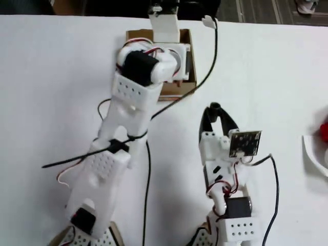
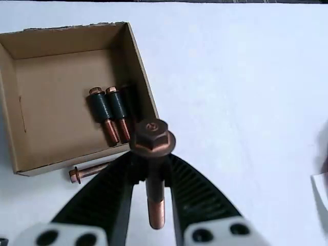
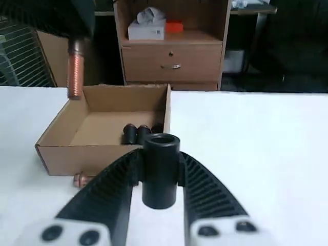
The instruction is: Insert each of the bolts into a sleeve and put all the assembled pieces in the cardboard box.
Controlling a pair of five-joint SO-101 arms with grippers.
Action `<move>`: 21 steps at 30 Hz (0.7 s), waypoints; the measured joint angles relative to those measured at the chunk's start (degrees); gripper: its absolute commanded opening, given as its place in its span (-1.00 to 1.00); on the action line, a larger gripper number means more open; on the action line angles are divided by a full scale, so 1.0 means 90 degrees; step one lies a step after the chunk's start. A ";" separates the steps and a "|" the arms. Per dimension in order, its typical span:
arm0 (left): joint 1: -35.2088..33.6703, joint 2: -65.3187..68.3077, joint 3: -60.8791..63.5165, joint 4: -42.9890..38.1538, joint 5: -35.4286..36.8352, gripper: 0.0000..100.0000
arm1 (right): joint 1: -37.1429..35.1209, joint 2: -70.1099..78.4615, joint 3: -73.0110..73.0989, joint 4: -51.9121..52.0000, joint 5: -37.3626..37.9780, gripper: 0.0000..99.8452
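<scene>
My left gripper [image 2: 151, 165] is shut on a copper bolt [image 2: 154, 154], head towards the camera, held in the air by the cardboard box [image 2: 31, 154]. In the right wrist view the bolt's shank [image 3: 77, 66] hangs over the box's [image 3: 56, 148] left wall. Assembled bolts in black sleeves [image 2: 108, 114] lie inside the box. One bare bolt [image 2: 87, 171] lies on the table against the box's outer wall. My right gripper [image 3: 160, 160] is shut on an upright black sleeve [image 3: 161, 171], a short way in front of the box. From above, the right gripper [image 1: 215, 115] stands below the box [image 1: 187, 88].
The left arm [image 1: 128, 113] stretches diagonally across the white table to the box. A black cable [image 1: 212, 56] runs past the box's right side. A white tray [image 1: 311, 154] holding something red [image 1: 324, 132] sits at the right edge. Open table lies between.
</scene>
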 measured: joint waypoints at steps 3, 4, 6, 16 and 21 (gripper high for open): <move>0.0029 -0.0225 0.0010 0.0000 0.0293 -0.95 | -0.0010 0.0547 -0.0391 0.0000 -0.0195 -0.96; 0.0068 -0.0352 0.0029 0.0000 0.0313 -0.95 | -0.0020 0.0762 -0.0479 0.0000 -0.0215 -0.96; 0.0156 -0.0645 0.0332 0.0000 0.0371 -0.95 | -0.0020 0.1172 -0.0596 0.0000 -0.0225 -0.96; 0.0186 -0.2735 0.3624 0.0000 0.0821 -0.95 | -0.0117 0.1729 -0.0694 -0.0391 -0.0264 -0.96; 0.0186 -0.3946 0.4210 0.0000 0.0830 -0.95 | -0.0654 0.1739 -0.0694 -0.0430 -0.0264 -0.96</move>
